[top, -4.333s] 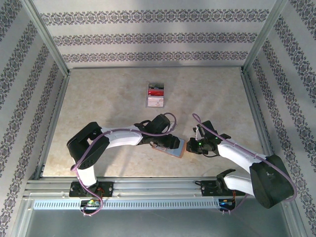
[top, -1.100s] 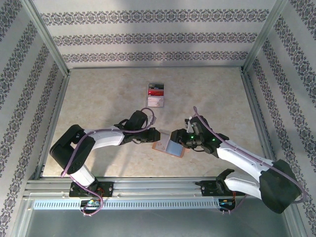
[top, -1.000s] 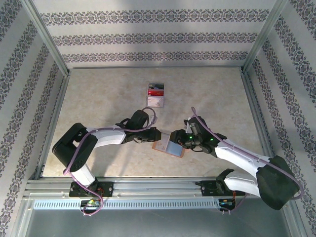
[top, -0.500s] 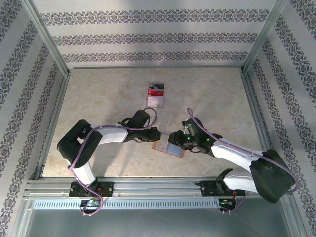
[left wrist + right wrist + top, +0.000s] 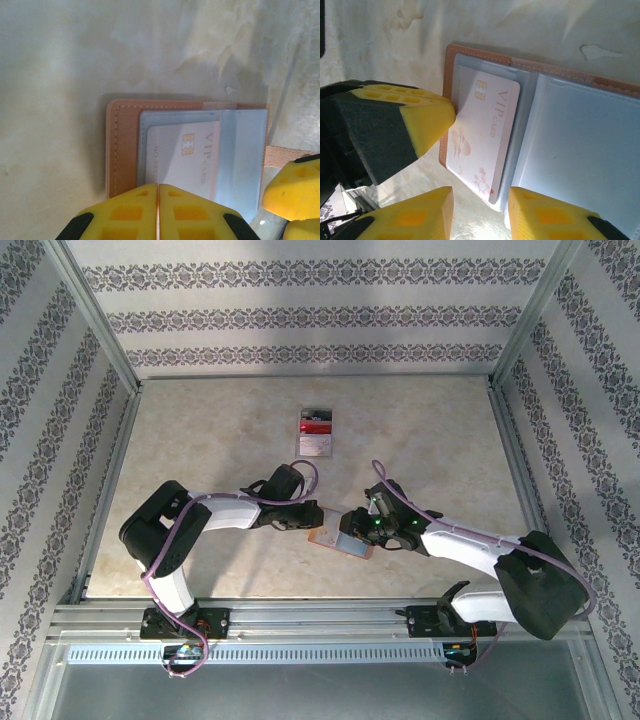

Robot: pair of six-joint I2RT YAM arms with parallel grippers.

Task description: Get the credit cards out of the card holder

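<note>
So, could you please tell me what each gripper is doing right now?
Left gripper: shut, its tip at the edge of the card holder.
Right gripper: open, straddling the end of the white card.

The small bifold leather card holder (image 5: pixel 122 145) is salmon-tan outside with matching stitching, grey-blue inside. The thin plastic credit card (image 5: pixel 482 130) is white, with rose-gold "VIP card" lettering, a gold chip and pink blossoms. The left claw (image 5: pixel 157 189) and right claw (image 5: pixel 480 194) are yellow over black. The mottled surface (image 5: pixel 200 440) is beige.
</note>
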